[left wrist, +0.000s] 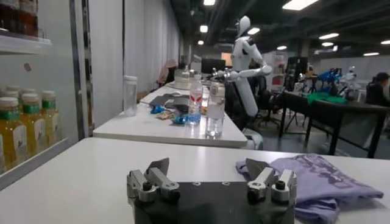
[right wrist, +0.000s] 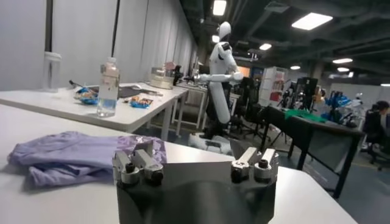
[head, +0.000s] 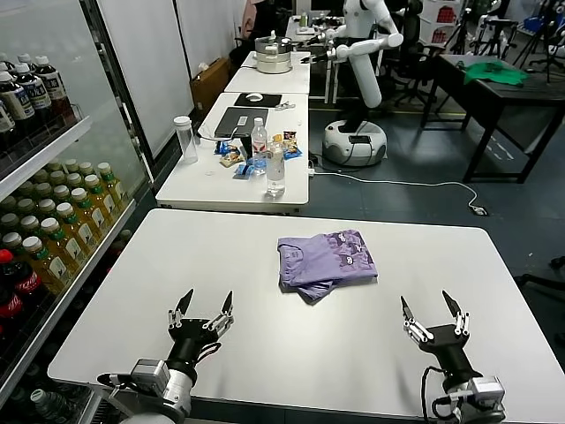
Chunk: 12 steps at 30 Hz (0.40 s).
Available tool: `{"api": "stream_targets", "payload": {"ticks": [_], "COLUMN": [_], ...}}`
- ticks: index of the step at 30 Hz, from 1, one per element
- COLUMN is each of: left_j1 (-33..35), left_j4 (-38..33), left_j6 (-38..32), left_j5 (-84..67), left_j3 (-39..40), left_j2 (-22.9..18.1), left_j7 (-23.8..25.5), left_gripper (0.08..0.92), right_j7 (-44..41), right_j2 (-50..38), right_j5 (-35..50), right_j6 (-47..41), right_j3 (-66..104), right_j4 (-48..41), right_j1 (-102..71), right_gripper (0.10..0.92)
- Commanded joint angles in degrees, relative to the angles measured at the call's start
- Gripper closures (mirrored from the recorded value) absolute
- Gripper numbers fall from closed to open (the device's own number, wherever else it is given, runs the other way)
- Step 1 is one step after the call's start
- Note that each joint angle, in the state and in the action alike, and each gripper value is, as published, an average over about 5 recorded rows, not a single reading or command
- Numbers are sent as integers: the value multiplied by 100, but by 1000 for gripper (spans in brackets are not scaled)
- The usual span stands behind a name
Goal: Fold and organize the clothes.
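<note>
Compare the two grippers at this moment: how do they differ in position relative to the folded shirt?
The left gripper sits near the table's front-left, left of the lavender T-shirt; the right gripper sits front-right of it. Both are open, empty, and clear of the shirt.

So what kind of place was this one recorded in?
Probably a robotics lab or test space: a white humanoid robot stands in the background, shelves of bottled drinks mimic a shop, and work tables hold a laptop and clutter.

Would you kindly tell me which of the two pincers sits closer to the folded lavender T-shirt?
The right pincer; both sit open at the table's near edge, but the T-shirt lies right of centre, farther from the left pincer.
</note>
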Motion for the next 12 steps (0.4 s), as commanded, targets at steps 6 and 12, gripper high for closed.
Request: {"api": "stream_targets", "payload": {"ticks": [6,12], "left_j1": [234,271], "left_j4": [-211,-231], "left_j6": [-103,-100], "left_j5": [147,163], "left_j3": [-36,-78], "left_j2": [39,123], "left_j7": [136,179], "left_gripper": [177,177], "right_j7": [213,295], "right_j2": [415,470], "right_j5": [-586,-708], "right_j6": [182,347], "right_j3": [-4,-49], "right_j4": [522,605], "right_j1": [-621,-634], "right_gripper": [203,203]}}
